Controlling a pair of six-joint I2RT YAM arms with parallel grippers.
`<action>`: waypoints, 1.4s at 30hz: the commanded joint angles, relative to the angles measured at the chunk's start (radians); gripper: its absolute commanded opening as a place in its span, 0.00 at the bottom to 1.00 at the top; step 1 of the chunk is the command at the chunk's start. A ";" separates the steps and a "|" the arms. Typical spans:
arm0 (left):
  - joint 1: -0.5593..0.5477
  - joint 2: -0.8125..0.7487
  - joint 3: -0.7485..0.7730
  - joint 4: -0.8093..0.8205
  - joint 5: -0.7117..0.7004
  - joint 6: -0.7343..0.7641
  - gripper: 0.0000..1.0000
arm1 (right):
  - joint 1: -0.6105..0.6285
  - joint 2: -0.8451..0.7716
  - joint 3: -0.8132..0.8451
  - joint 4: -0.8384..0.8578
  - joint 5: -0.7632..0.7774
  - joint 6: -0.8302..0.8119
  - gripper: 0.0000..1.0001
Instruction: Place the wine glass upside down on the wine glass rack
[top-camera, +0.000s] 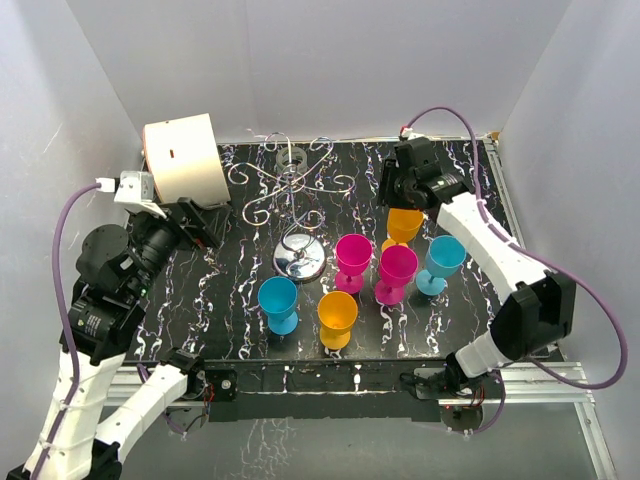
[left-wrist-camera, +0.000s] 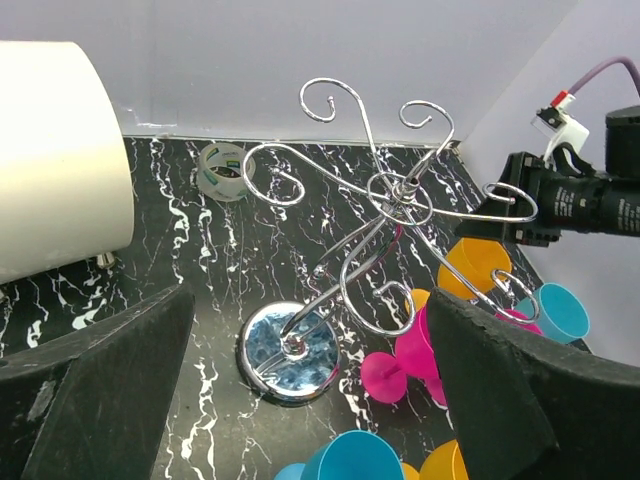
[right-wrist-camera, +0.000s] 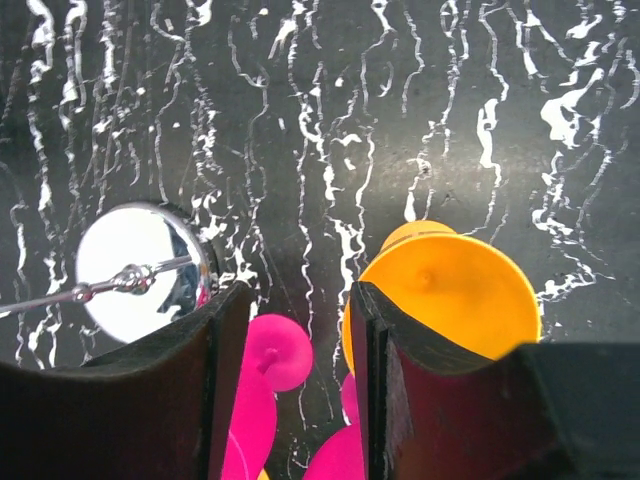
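Observation:
The silver wire wine glass rack (top-camera: 290, 185) stands on its round chrome base (top-camera: 299, 257) mid-table; it also shows in the left wrist view (left-wrist-camera: 385, 200), and its base shows in the right wrist view (right-wrist-camera: 135, 270). An orange wine glass (top-camera: 404, 225) stands upright just below my right gripper (top-camera: 398, 195). In the right wrist view that gripper (right-wrist-camera: 297, 300) is open and the orange glass (right-wrist-camera: 450, 290) lies outside its right finger, not between the jaws. My left gripper (top-camera: 205, 222) is open and empty at the left, facing the rack (left-wrist-camera: 310, 300).
Two magenta glasses (top-camera: 352, 255) (top-camera: 397, 268), two blue glasses (top-camera: 443, 258) (top-camera: 278, 298) and another orange glass (top-camera: 337, 312) stand upright in front of the rack. A large white roll (top-camera: 185, 160) sits at the back left. A tape roll (top-camera: 290, 155) lies behind the rack.

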 joint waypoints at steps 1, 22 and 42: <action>0.005 0.011 0.079 -0.030 -0.005 0.038 0.99 | 0.009 0.077 0.140 -0.101 0.123 -0.010 0.41; 0.004 0.001 0.054 -0.023 -0.030 0.016 0.99 | 0.025 0.144 0.080 -0.110 0.177 -0.004 0.04; 0.004 0.111 0.163 0.267 0.040 0.055 0.99 | 0.026 -0.237 0.030 0.184 0.175 -0.060 0.00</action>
